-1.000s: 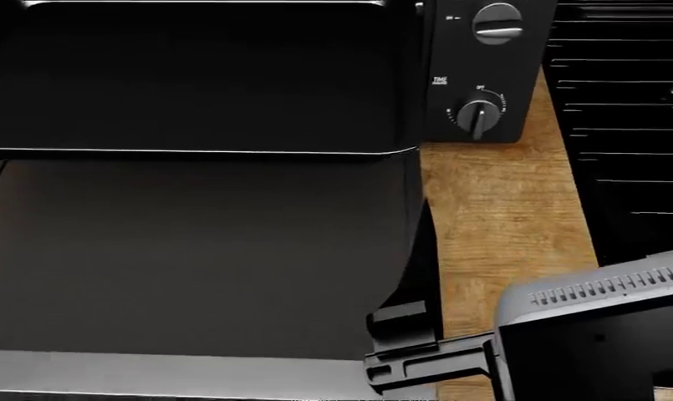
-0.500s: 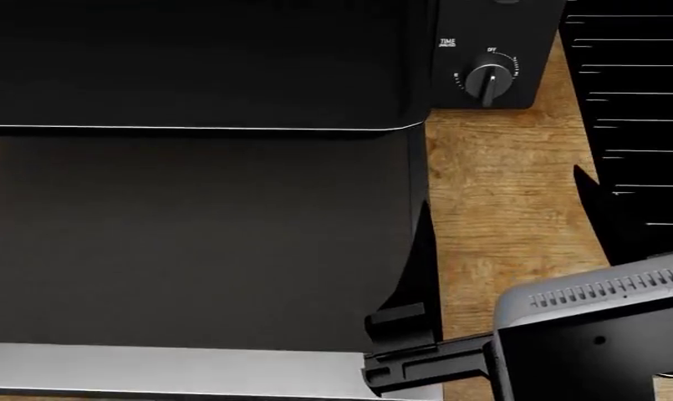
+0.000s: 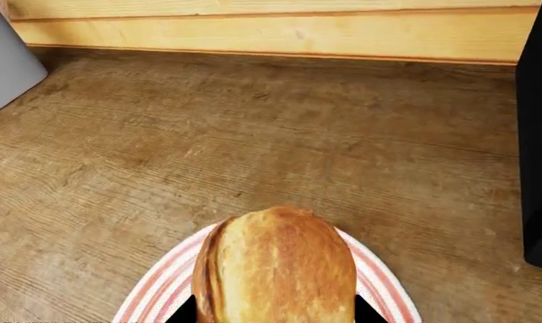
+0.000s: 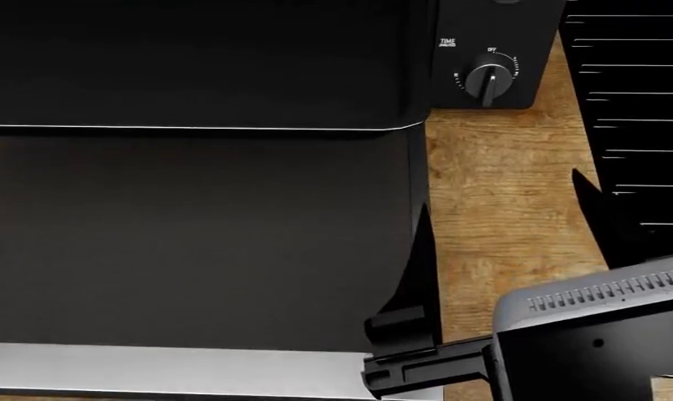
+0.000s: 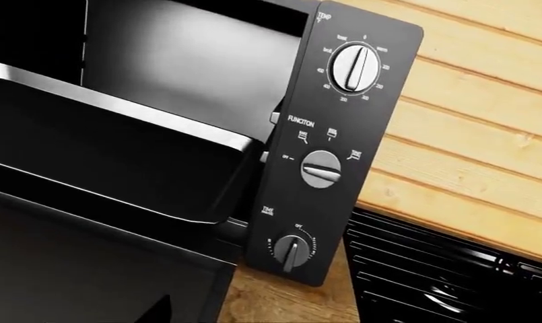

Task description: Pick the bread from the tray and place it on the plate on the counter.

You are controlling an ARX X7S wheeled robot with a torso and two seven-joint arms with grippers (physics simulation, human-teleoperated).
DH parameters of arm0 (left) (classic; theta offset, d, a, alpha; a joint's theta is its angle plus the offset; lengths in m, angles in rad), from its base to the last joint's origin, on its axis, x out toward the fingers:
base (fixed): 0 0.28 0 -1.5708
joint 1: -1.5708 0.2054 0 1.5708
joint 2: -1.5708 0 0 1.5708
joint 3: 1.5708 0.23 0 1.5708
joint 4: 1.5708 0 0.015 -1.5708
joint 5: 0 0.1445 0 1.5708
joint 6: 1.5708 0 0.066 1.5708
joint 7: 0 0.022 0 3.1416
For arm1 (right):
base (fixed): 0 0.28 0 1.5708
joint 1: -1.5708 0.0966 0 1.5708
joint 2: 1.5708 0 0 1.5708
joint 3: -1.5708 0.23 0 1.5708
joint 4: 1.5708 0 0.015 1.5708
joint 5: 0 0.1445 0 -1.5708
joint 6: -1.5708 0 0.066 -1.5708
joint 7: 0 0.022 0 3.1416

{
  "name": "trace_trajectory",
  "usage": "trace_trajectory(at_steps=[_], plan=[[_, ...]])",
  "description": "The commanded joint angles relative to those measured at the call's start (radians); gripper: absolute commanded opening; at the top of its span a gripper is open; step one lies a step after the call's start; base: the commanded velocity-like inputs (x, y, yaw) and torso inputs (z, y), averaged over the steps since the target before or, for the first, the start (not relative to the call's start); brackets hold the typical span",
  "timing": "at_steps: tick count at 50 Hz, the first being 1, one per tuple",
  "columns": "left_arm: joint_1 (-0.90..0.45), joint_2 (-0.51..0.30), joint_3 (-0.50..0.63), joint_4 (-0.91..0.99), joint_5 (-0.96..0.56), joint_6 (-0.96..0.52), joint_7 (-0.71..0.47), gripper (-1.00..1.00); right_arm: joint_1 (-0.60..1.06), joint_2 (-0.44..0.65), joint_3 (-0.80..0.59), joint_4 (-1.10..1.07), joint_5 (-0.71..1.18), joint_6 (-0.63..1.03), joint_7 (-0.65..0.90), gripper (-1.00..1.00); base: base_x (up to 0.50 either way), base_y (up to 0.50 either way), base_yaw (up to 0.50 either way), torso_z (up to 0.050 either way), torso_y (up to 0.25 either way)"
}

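In the left wrist view the golden-brown bread [image 3: 275, 269] sits between the two black fingertips of my left gripper [image 3: 277, 313], which is shut on it. Right under the bread lies the red-striped plate [image 3: 383, 286] on the wooden counter [image 3: 252, 134]. I cannot tell whether the bread touches the plate. The black tray [image 4: 202, 127] sticks out of the toaster oven, and no bread shows on it; its rim [image 5: 118, 101] also shows in the right wrist view. My right gripper [image 4: 500, 190] hangs open over the counter [image 4: 503, 150], beside the oven door.
The oven's flat black door panel [image 4: 202, 251] lies open with a silver front strip [image 4: 146, 368]. Its control panel with knobs [image 5: 320, 168] stands right of the tray. A black ridged stovetop [image 4: 637, 100] borders the counter on the right. A grey object [image 3: 6, 67] and wooden wall boards [image 3: 252, 30] stand behind the plate.
The head view has tilted down: the oven and its knobs slid up the picture and the upper knob left the frame. The right arm's housing has dropped slightly.
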Motion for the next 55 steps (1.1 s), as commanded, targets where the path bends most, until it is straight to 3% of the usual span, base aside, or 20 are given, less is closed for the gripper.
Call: trace_trajectory(at_steps=[1, 13, 14, 33, 55], plan=[[0.010, 0.017, -0.007, -0.012, 0.006, 0.013, 0.023, -1.00, -0.012, -0.011, 0.021, 0.005, -0.030, -0.016, -0.017, 1.00, 0.00, 0.00, 0.00, 0.000, 0.000], [-0.027, 0.032, 0.019, -0.019, 0.029, -0.008, 0.022, -1.00, -0.016, -0.005, 0.021, 0.007, -0.031, -0.028, -0.019, 1.00, 0.00, 0.00, 0.00, 0.000, 0.000], [-0.029, 0.032, 0.018, -0.022, 0.027, -0.009, 0.017, 1.00, -0.017, -0.005, 0.021, 0.007, -0.032, -0.028, -0.019, 1.00, 0.00, 0.00, 0.00, 0.000, 0.000], [-0.153, 0.046, 0.027, 0.047, -0.002, -0.075, -0.007, 1.00, -0.015, -0.007, 0.007, 0.009, -0.032, -0.033, -0.018, 1.00, 0.00, 0.00, 0.00, 0.000, 0.000], [-0.108, -0.062, -0.075, 0.243, -0.264, -0.044, -0.153, 1.00, -0.007, -0.006, -0.001, 0.004, -0.024, -0.037, -0.009, 1.00, 0.00, 0.00, 0.00, 0.000, 0.000]])
